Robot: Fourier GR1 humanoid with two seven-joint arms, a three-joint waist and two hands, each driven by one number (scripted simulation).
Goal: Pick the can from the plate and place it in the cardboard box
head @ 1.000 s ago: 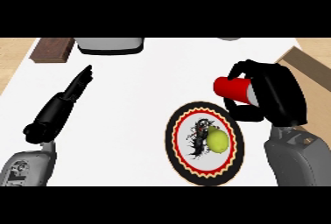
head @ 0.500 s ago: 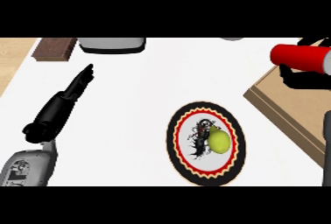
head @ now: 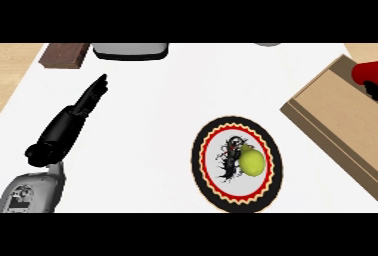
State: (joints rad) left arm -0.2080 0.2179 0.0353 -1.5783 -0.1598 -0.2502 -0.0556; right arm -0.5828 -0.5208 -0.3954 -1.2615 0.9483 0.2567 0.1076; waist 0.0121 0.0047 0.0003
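Observation:
The red can (head: 368, 73) shows at the view's right edge, over the cardboard box (head: 332, 117) and cut off by the frame. Just below the can, a small dark part of my right hand (head: 370, 91) touches it; the rest of that hand is out of view. The round plate (head: 201, 150), with its black and red rim, lies left of the box and bears a yellow-green fruit (head: 252, 162). My left hand (head: 80, 109) rests on the counter at the left, fingers straight and pointing away, far from the plate.
A brown block (head: 65, 54) and a grey appliance (head: 131, 50) stand along the far edge at the left. The edge of a small grey object (head: 267, 44) shows at the far edge's middle. White counter lies between my left hand and the plate.
My right hand carried the can from beside the plate to the right, over the box, and mostly out of the frame. The view has shifted slightly. The left hand has not moved.

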